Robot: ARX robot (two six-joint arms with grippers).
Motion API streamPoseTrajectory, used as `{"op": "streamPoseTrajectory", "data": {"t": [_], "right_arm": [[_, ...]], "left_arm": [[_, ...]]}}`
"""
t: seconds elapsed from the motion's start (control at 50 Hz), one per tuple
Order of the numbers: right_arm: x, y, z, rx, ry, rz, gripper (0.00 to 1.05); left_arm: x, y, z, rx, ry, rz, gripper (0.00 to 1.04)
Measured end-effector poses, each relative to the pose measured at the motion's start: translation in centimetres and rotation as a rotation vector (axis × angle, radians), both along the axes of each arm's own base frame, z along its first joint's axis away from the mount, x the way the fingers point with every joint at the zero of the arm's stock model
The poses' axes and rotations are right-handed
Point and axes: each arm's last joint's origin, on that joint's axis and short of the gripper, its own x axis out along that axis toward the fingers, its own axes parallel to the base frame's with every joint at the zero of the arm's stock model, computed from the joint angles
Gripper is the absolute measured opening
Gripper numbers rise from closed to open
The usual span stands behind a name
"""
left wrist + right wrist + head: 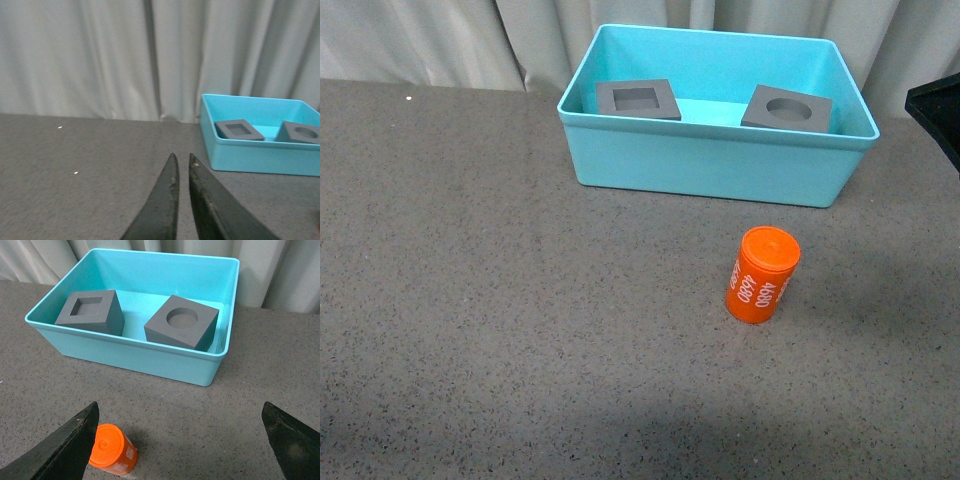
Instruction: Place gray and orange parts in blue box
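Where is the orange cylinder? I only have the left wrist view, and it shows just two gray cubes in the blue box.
Observer: The orange cylinder stands upright on the table, outside the blue box, on the robot's side of it.
Operator: Is the right gripper near it?
Observer: The right gripper has its jaws wide open, and the cylinder sits close by one jaw, off centre.
Operator: Any marking on it?
Observer: White digits, 4680, run along its side.

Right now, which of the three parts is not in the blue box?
The orange cylinder, upright on the table before the blue box; the square-recess cube and the round-recess cube sit inside it.
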Motion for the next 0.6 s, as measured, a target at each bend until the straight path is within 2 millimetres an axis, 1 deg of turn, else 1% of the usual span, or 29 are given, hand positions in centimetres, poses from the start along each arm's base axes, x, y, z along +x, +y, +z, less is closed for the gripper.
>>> {"op": "streamPoseTrajectory", "data": {"t": [0.06, 0.12, 0.26, 0.36, 0.42, 0.6], "right_arm": [[0.0, 0.0, 0.0, 0.000, 0.000, 0.000, 0.95], [0.0, 0.0, 0.0, 0.000, 0.000, -0.001, 0.95], [0.0, 0.0, 0.0, -0.001, 0.000, -0.002, 0.95], [0.0, 0.0, 0.0, 0.000, 0.000, 0.000, 0.95], [0.0, 0.0, 0.0, 0.000, 0.000, 0.000, 0.95], [0.0, 0.0, 0.0, 0.000, 0.000, 0.000, 0.95]], "left_arm": [[-0.1, 0.3, 0.0, 0.001, 0.000, 0.023, 0.03], [-0.2, 0.3, 0.4, 0.003, 0.003, 0.026, 0.04], [-0.4, 0.3, 0.2, 0.009, 0.025, 0.017, 0.04], [-1.0, 0.3, -0.2, 0.011, 0.054, 0.020, 0.04], [-1.4, 0.3, 0.0, 0.011, 0.030, 0.020, 0.04], [-1.5, 0.3, 0.0, 0.011, 0.029, 0.020, 0.04]]}}
